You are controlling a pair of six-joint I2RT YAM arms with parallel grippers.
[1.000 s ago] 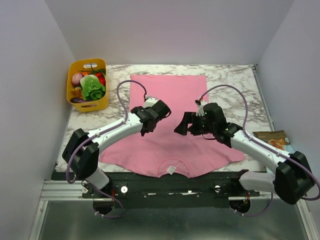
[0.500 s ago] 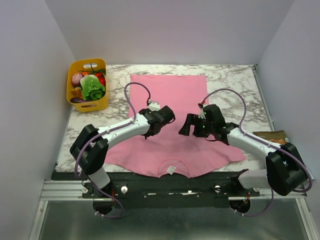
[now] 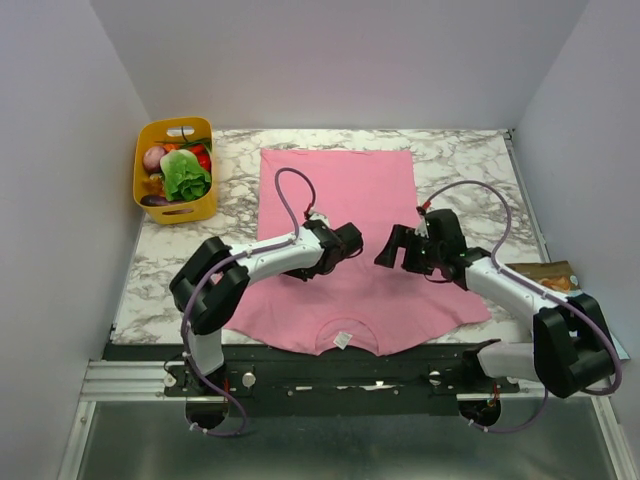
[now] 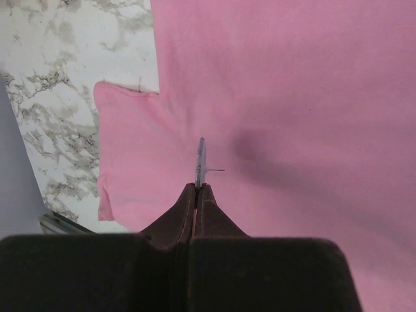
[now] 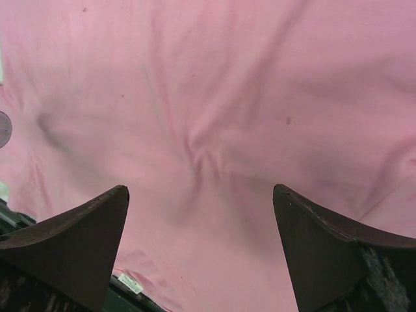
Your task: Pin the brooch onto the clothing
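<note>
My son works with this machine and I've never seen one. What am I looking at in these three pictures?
Two robot arms are bolted to the near edge of a marble table. The wide picture looks down from above and behind them; the other two come from a camera on each wrist, so the dark shapes at the bottom are that arm's own fingers. A pink T-shirt lies flat on the table, a yellow basket of vegetables at its far left. The left gripper is shut on a tiny brooch, seen edge-on, its pin sticking out sideways. The right gripper is open, holding nothing.
</note>
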